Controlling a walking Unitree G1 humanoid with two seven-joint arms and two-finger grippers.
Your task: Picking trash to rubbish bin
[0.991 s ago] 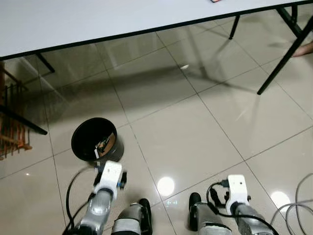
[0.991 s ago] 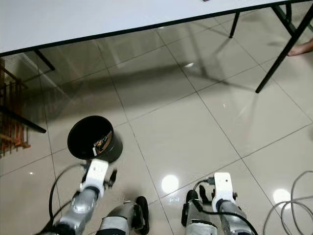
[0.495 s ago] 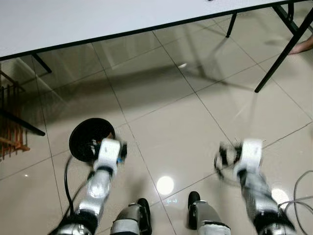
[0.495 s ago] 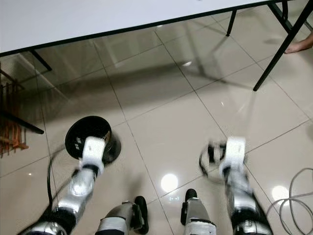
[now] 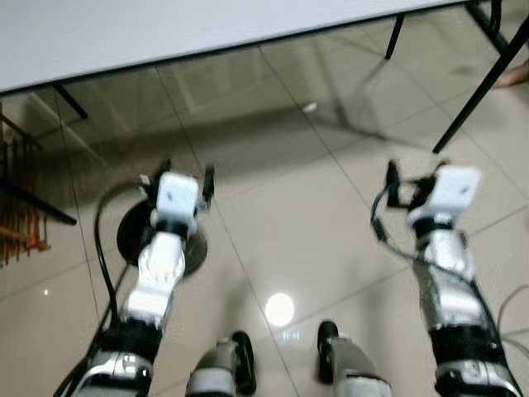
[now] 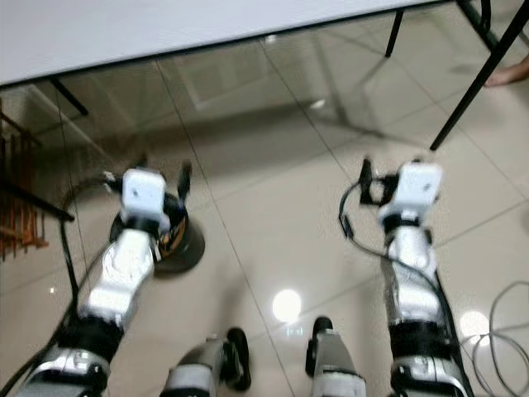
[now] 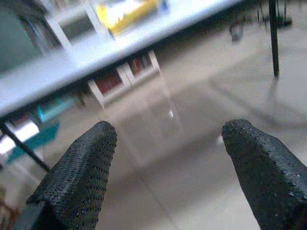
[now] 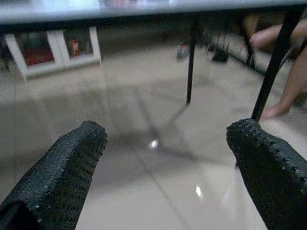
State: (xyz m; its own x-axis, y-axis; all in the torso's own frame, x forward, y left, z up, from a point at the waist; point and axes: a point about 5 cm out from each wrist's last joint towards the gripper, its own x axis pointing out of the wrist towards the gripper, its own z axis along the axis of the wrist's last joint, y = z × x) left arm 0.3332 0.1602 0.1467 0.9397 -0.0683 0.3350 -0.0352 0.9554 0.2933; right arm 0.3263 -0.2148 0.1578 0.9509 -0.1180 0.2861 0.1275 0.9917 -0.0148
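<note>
A flat white table spans glossy beige floor tiles. The round black rubbish bin sits under the left gripper. The right gripper hovers; both spread dimpled black fingers wide, empty.

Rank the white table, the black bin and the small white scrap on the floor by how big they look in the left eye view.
1. White table, largest.
2. Black bin, partly behind the left arm.
3. White scrap, smallest; it lies farther off, so its true size is unsure.
</note>
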